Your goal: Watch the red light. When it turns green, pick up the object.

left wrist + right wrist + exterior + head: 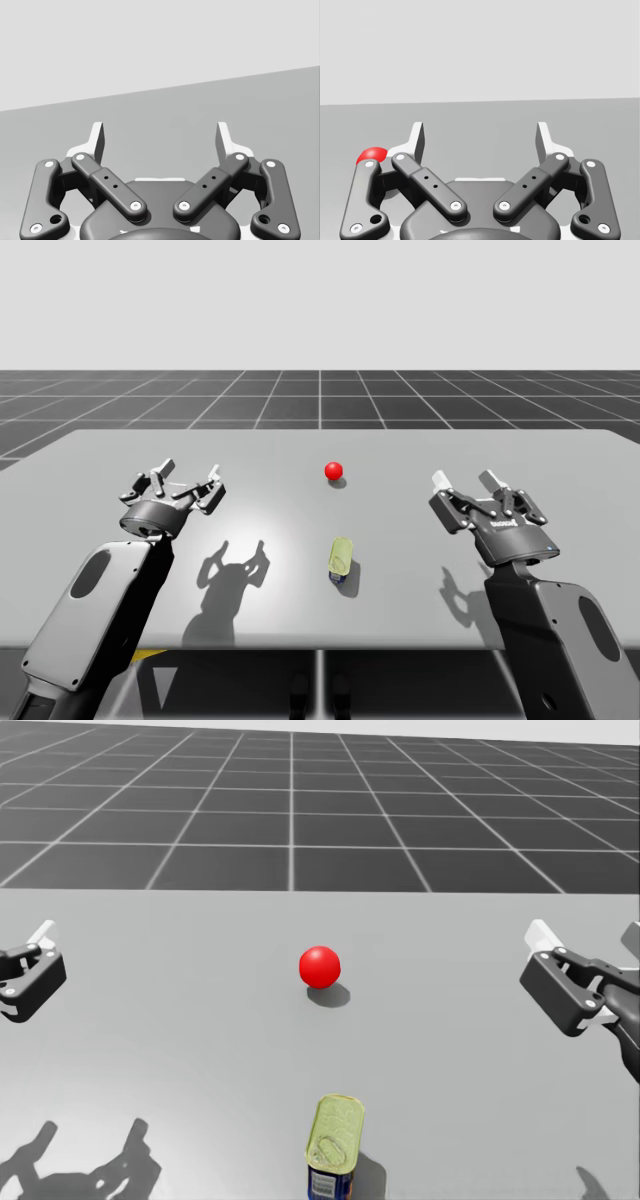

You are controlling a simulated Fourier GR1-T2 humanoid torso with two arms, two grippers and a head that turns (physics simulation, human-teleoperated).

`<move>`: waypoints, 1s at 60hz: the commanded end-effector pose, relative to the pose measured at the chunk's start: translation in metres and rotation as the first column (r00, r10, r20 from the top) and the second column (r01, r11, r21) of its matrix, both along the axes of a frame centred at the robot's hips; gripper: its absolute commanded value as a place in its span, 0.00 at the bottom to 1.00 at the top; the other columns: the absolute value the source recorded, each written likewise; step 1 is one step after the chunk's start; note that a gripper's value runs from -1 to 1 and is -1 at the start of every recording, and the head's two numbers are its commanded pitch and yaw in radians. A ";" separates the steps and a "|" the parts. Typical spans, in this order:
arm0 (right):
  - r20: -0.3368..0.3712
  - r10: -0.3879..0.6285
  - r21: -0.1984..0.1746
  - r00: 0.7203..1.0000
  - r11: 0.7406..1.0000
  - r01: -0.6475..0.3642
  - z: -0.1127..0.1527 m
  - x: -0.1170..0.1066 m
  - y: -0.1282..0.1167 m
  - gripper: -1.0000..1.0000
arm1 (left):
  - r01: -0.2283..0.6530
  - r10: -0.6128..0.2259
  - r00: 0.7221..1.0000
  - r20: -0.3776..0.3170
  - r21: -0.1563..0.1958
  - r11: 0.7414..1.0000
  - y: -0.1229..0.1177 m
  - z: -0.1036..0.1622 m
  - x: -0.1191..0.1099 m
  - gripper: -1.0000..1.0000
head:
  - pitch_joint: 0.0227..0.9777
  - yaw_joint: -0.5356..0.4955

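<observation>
Left gripper [188, 477]: 9 o'clock of can [341, 557], fingers wide.
Right gripper [465, 482]: 3 o'clock, wide.
Table [575, 475]: can mid-surface, well off edges.

A flat grey table [560, 455] takes up the near ground, its far edge running straight across. Beyond it, toward 12 o'clock, a dark floor [320, 395] ruled with pale grid lines stretches to the horizon under a plain pale-grey backdrop [320, 300]. A soft bright patch of light [285, 525] lies on the tabletop, at 9 o'clock from its middle.
</observation>
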State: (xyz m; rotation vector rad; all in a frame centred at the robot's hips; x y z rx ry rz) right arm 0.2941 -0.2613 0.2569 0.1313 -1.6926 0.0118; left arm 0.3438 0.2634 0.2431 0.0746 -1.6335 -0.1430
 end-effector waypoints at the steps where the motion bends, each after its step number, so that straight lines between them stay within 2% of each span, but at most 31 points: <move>1: 0.000 0.005 -0.003 1.000 1.000 -0.005 0.000 0.000 0.001 0.00 | 0.000 0.000 1.000 0.000 0.000 1.000 0.000 0.000 0.000 0.00 | 0.59 0.46; 60: 0.004 0.003 0.005 1.000 1.000 -0.003 0.002 -0.001 0.000 0.00 | 0.005 -0.005 1.000 -0.001 0.003 1.000 -0.001 0.000 0.000 0.00 | 0.59 0.46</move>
